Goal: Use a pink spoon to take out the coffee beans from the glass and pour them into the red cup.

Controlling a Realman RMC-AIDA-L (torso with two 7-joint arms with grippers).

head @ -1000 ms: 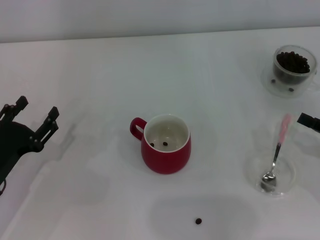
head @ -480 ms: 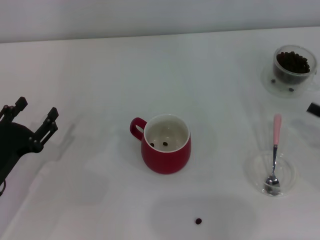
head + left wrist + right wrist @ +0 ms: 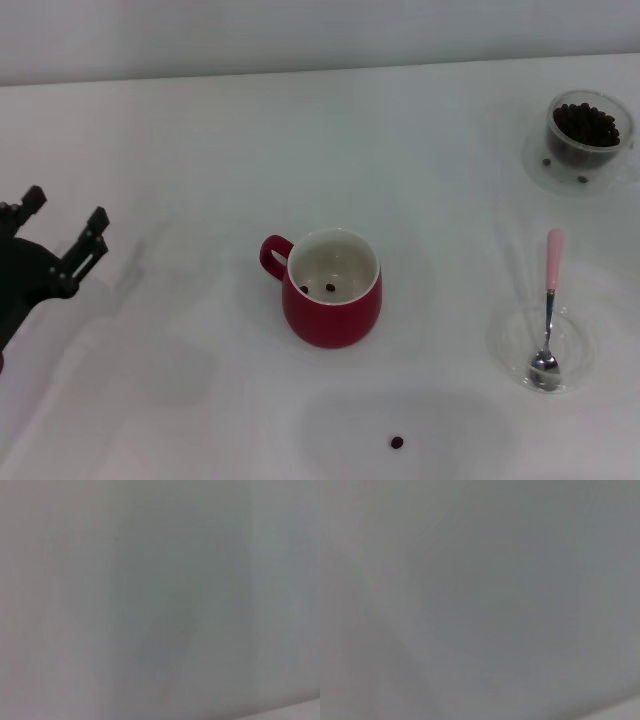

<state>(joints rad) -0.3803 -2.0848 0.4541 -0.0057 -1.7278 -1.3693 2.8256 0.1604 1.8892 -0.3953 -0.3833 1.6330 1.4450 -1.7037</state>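
Note:
The red cup point(image 3: 332, 290) stands at the table's middle with two coffee beans point(image 3: 329, 288) on its white floor. At the far right the glass point(image 3: 586, 128) sits on its clear saucer, full of dark beans. The pink spoon point(image 3: 549, 305) lies free, its metal bowl resting in a flat clear dish point(image 3: 505, 345) and its pink handle pointing away from me. My left gripper point(image 3: 62, 232) hangs open at the left edge, far from everything. The right gripper is out of view. Both wrist views show only blank grey.
One stray bean point(image 3: 397, 442) lies on the white table in front of the cup. Two more beans rest on the glass's saucer point(image 3: 548, 170).
The right gripper withdrew out of view to the right; the spoon settled flat into the dish. The left gripper drifted slightly left.

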